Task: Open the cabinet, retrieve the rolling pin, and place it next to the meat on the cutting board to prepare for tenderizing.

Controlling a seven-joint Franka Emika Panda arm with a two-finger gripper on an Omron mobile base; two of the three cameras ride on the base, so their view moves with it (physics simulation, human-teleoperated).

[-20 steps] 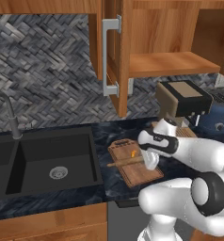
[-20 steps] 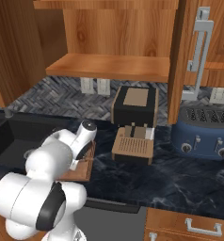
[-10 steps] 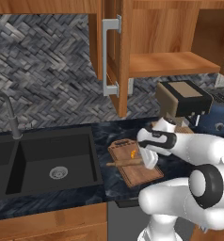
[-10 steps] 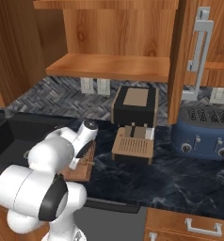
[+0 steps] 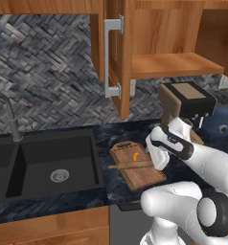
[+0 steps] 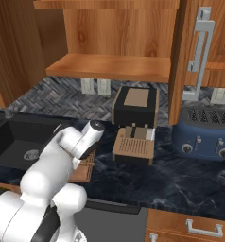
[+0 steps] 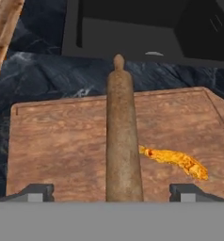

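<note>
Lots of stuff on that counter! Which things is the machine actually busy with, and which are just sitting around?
Part of the job:
cabinet, doors open
rolling pin, lying across the board
meat, beside the pin
cutting board
tool, open, over the pin

Just sitting around:
sink
faucet
toaster
coffee machine

- One rolling pin [image 7: 122,136], lying across the board.
- One cutting board [image 7: 62,146] under it.
- One sliver of meat [image 7: 176,160], at three o'clock from the pin in the hand view.
- One wall cabinet [image 5: 159,48], two open doors [image 5: 117,52], two bar handles [image 5: 111,57].
- One sink [image 5: 44,162] with one faucet [image 5: 8,117], at nine o'clock from the board.
- One blue toaster [image 6: 204,137].
- One dark coffee machine [image 6: 135,106].
</note>
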